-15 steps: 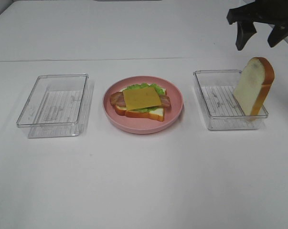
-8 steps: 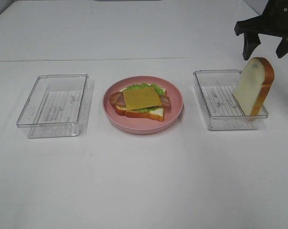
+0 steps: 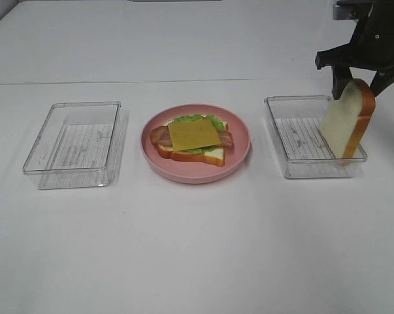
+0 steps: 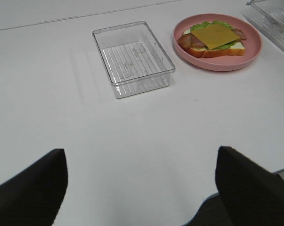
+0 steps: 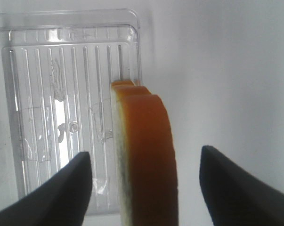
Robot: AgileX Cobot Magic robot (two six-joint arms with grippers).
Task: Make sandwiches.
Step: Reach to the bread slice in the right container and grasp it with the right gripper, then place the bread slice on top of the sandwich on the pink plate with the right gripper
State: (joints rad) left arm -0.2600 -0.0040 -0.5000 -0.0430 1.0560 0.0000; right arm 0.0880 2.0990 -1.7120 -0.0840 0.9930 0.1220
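Observation:
The sandwich stack (image 3: 194, 136) lies on the round pink plate (image 3: 195, 174): a bread slice, green lettuce, bacon strips and yellow cheese on top. A second bread slice (image 3: 346, 125) stands on edge in the right clear tray (image 3: 295, 137), leaning at its far right end. My right gripper (image 3: 359, 86) is open and straddles the top of that slice. In the right wrist view the bread slice (image 5: 146, 141) sits between the fingers (image 5: 61, 188) with a gap on each side. My left gripper (image 4: 142, 188) is open over bare table, far from the sandwich stack (image 4: 212, 36).
An empty clear tray (image 3: 72, 144) stands left of the plate; the left wrist view also shows this empty tray (image 4: 132, 59) and the pink plate (image 4: 217, 66). White table surrounds everything, and the table's near edge shows by the left gripper.
My right gripper has come down from above the tray onto the standing bread slice, so its fingers now flank the slice's top. The jaws have narrowed a little. Nothing else moved.

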